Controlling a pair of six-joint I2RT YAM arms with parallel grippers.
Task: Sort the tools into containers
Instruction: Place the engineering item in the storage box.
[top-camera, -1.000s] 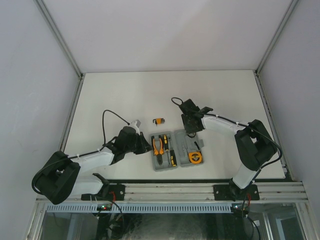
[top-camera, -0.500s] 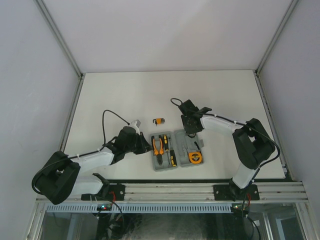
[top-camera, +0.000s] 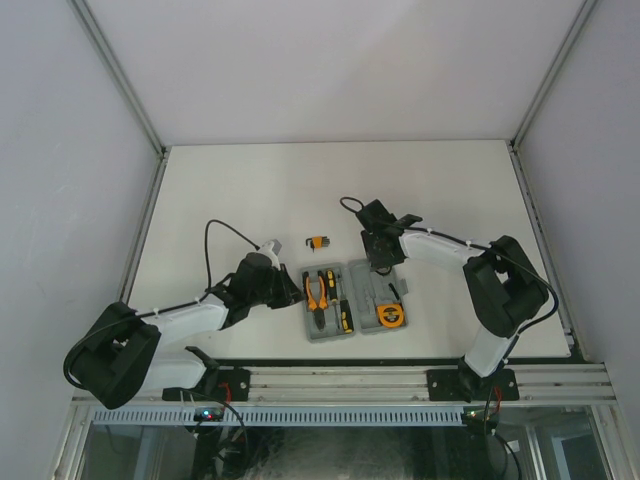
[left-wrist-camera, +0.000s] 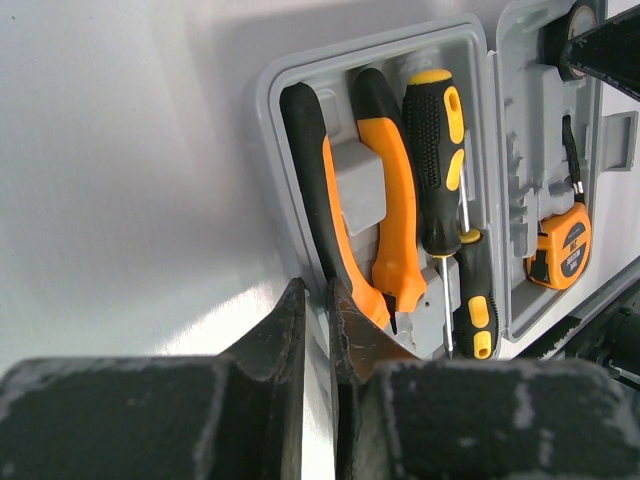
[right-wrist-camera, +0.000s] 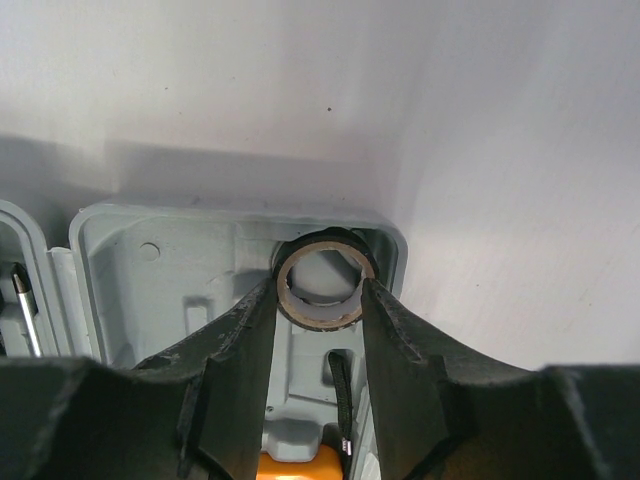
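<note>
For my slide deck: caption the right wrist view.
Right gripper is part open at a black ring at the corner recess of an open grey plastic tool case.

— How is the light from above?
— Soft and even. The white surface (top-camera: 250, 190) is bright, with only faint shadows under my arms.
— And up close?
— My left gripper (left-wrist-camera: 318, 290) is a dark blur, with glare on the surface beside the tool case (left-wrist-camera: 263, 100). My right gripper (right-wrist-camera: 320, 290) is soft-edged too. A grey shadow lies beyond the case, and the black ring (right-wrist-camera: 320, 240) looks sharp.
</note>
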